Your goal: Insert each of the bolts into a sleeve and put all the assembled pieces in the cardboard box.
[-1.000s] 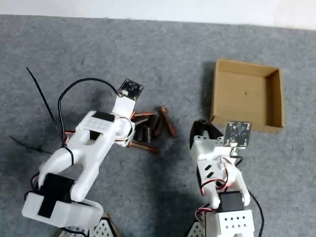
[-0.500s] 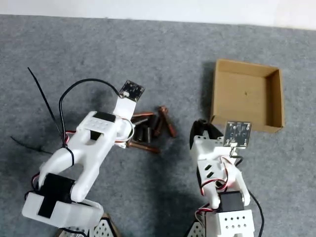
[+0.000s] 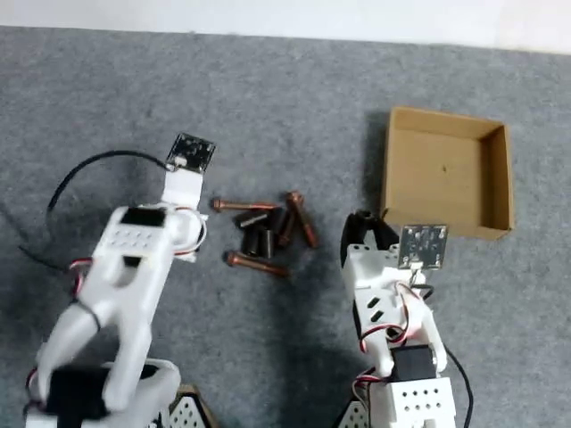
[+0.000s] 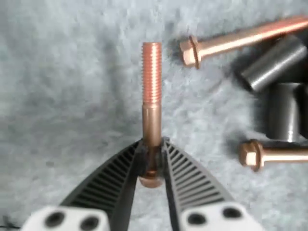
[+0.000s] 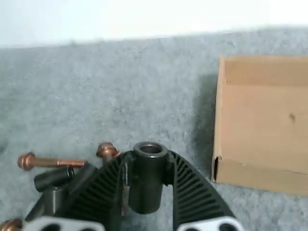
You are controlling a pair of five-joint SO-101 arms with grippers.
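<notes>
My left gripper point(image 4: 152, 147) is shut on a copper bolt point(image 4: 151, 91), gripping it near the head with the threaded end pointing away. In the high view the left arm point(image 3: 134, 259) stands just left of the pile. The pile holds loose bolts point(image 3: 256, 264) and dark sleeves point(image 3: 259, 239). In the left wrist view, a loose bolt point(image 4: 240, 38) and a sleeve point(image 4: 272, 62) lie beside the held bolt. My right gripper point(image 5: 148, 157) is shut on a dark sleeve point(image 5: 147, 185), held upright with its bore facing up. It sits right of the pile, close to the cardboard box point(image 3: 446, 169).
The box point(image 5: 269, 120) is open-topped, with nothing inside. A grey carpet point(image 3: 294, 107) covers the table, and its far edge is bare. A black cable point(image 3: 89, 169) loops left of the left arm. The two arm bases stand at the near edge.
The left arm has pulled back to the left, away from the pile, uncovering a bolt that lies there. The right arm has hardly moved.
</notes>
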